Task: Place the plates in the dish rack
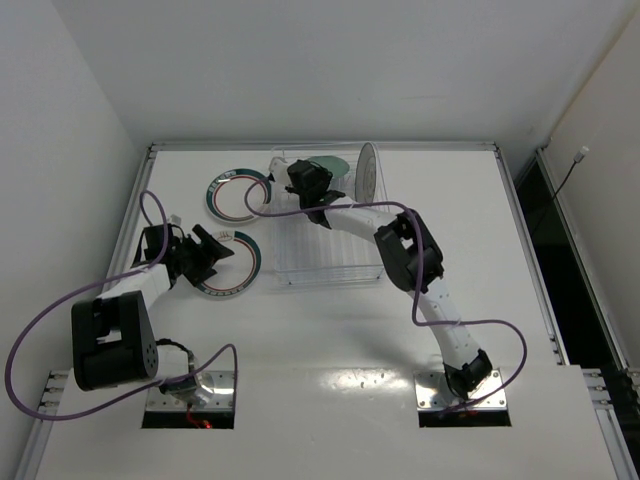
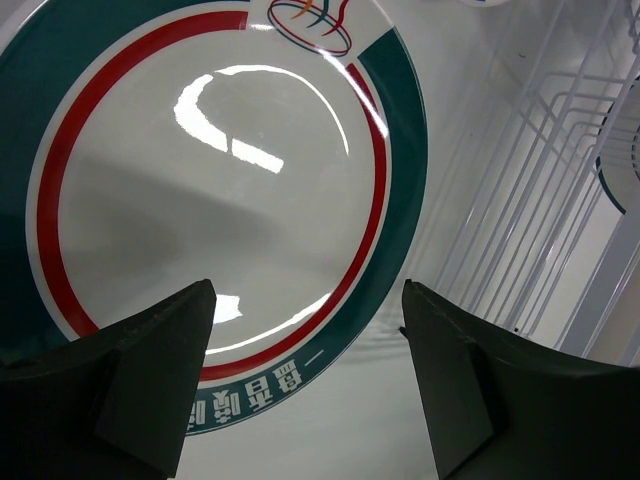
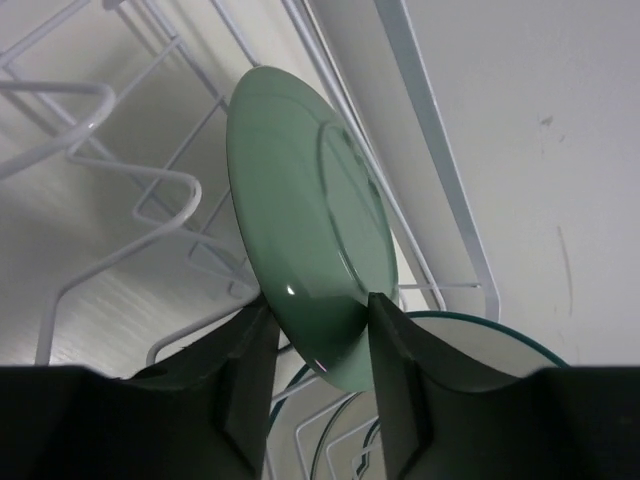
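The clear dish rack (image 1: 325,245) lies at the table's middle back. A plain white plate (image 1: 367,168) stands upright in its far right corner. My right gripper (image 1: 312,188) is shut on the small teal plate (image 1: 331,165), holding it on edge over the rack's far middle; in the right wrist view the gripper (image 3: 320,305) pinches the plate's (image 3: 305,210) lower rim above the rack wires (image 3: 120,130). Two teal-rimmed plates lie flat left of the rack, one far (image 1: 238,196), one near (image 1: 236,270). My left gripper (image 1: 207,252) hovers open and empty over the near plate (image 2: 220,170), its midpoint (image 2: 307,290) above the rim.
The rack's ribbed side (image 2: 540,200) stands close on the right of the left gripper. A teal-rimmed plate (image 3: 480,345) shows beyond the rack under the right gripper. A raised metal rail (image 1: 150,150) frames the table's back and sides.
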